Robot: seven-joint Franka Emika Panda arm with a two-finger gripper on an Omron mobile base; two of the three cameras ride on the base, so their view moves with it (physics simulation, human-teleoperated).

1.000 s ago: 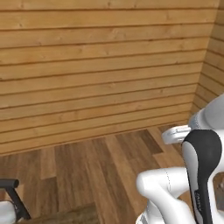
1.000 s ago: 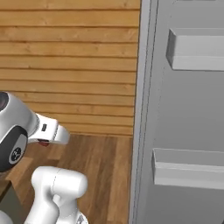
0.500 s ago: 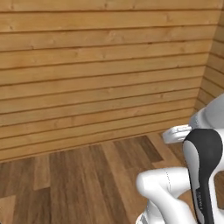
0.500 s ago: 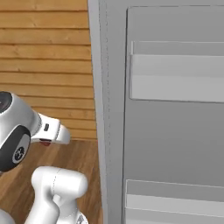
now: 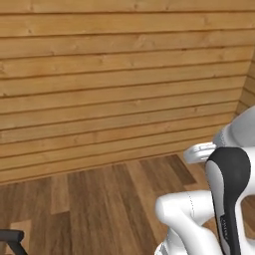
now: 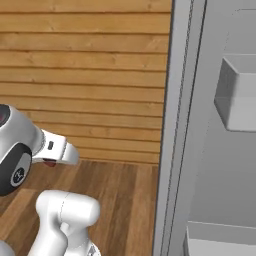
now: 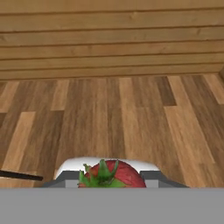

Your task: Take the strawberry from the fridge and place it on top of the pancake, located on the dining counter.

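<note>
The strawberry (image 7: 112, 175) sits low in the hand view, red flesh with green leaves splayed toward the camera, tucked between the two grey fingers (image 7: 66, 179) of the gripper (image 7: 109, 180). The jaws stand narrow, pressed in on either side of the fruit, so the berry is in the robot's grip and clear of the wood plank floor (image 7: 113, 118) beneath. That grip makes sense: a berry this small would roll off anything flat, so pinching it from both sides is the safe way to carry it across a room.

In the right base view a small red speck shows under the white hand (image 6: 49, 163), right where the arm tucks in close to the robot's body. I read that folded posture as a travel pose, keeping the load near the base while it drives.

The fridge (image 6: 210, 150) fills the right of that view, a pale grey wall with door bins (image 6: 237, 95), its door standing open. So the pick looks done and the carry is on.

Ahead lies the plank wall (image 5: 119, 79) and bare floor. A dark object (image 5: 12, 238) pokes in at the lower left of the left base view; what it is, I can't tell.
</note>
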